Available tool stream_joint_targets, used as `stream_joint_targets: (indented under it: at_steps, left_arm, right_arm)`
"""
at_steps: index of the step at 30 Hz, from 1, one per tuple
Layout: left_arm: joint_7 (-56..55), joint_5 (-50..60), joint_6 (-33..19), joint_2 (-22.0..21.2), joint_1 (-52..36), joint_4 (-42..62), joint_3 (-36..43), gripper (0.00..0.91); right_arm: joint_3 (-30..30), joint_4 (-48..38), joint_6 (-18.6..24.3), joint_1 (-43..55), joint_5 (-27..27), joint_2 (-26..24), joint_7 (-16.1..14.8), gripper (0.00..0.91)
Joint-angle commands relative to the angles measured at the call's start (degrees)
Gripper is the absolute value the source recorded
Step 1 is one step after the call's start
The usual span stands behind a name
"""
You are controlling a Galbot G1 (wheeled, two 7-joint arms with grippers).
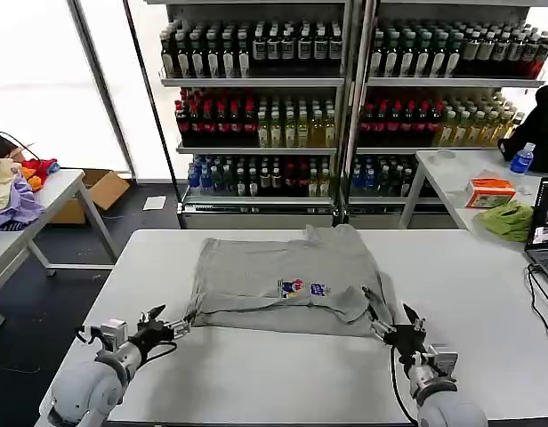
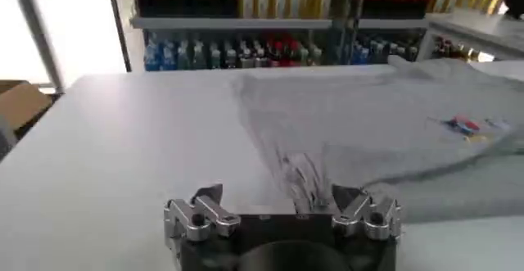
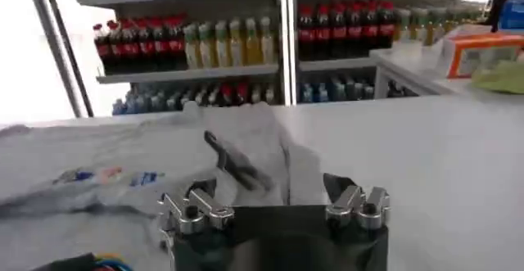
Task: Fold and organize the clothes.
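White table (image 1: 256,374): bare across the near half, with both arms at its front edge.

Grey shirt (image 1: 287,280): lies roughly flat at the table's centre, collar toward the far side, chest print (image 1: 302,288) facing up. It looks partly folded; the near hem forms a thick doubled edge. The cloth reads as light, limp cotton, so expect it to sag and drag rather than hold a crease by itself. You will likely need to lift it at two points together, or the free side will trail.

Left gripper (image 1: 165,327): at the shirt's near left corner, fingers spread wide in the left wrist view, with a bunched fold of cloth (image 2: 299,174) lying between them. Nothing is clamped yet, as far as you can see.

Right gripper (image 1: 394,334): at the near right corner, just beside the hem. In the right wrist view its fingers stand apart, with a ridge of raised cloth (image 3: 241,166) ahead of them. It has no hold on anything.

Grasp note: take the two near corners where the layers are doubled. A thicker edge gives the pads more to bite on, and a single layer could slip out. Pinch low and close fully before lifting, since the table looks smooth and the cloth may slide.
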Motion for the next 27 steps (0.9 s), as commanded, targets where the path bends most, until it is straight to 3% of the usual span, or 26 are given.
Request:
stream_joint_targets:
  at_steps: [1, 2, 3, 4, 5, 7, 8, 19, 27]
  left_arm:
    - [-0.11, 1.36, -0.63, -2.14, 0.61, 2.40, 0.39, 0.907]
    - [-0.05, 1.15, -0.71, -2.15, 0.45, 2.58, 0.46, 0.907]
    - [-0.06, 0.86, -0.73, -2.18, 0.30, 2.70, 0.54, 0.907]
    - [-0.11, 0.77, -0.93, -2.25, 0.21, 2.73, 0.62, 0.907]
    - [-0.04, 0.73, -1.08, -2.27, 0.14, 2.77, 0.74, 0.867]
    - [-0.19, 0.61, -1.18, -2.40, 0.08, 2.74, 1.06, 0.081]
    - [-0.27, 0.63, -1.24, -2.56, 0.10, 2.72, 1.20, 0.000]
    - [-0.02, 0.02, -1.89, -3.40, 0.42, 3.00, 1.30, 0.000]
    - [-0.58, -1.79, -1.23, -5.29, 4.36, 0.49, -0.08, 0.000]
  right_arm:
    - [-1.08, -1.33, -1.96, -0.64, -0.25, 0.98, 3.43, 0.907]
    - [-1.38, -2.43, -2.48, 0.05, -0.03, 1.21, 3.74, 0.877]
    - [-1.48, -2.78, -2.41, 0.27, 0.02, 1.25, 3.68, 0.101]
    - [-1.81, -3.35, -2.37, 0.65, 0.16, 1.32, 3.65, 0.000]
    - [-1.92, -3.52, -2.38, 0.72, 0.16, 1.35, 3.59, 0.000]
    - [-2.47, -3.82, -2.37, 0.62, 0.25, 1.25, 3.24, 0.000]
    - [-2.63, -3.85, -2.36, 0.40, 0.20, 1.23, 3.21, 0.000]
    - [-1.98, -3.49, -1.65, -0.18, 0.04, 0.08, 2.64, 0.000]
    - [-2.11, -1.69, -0.61, -1.10, 0.26, -1.93, -0.09, 0.000]
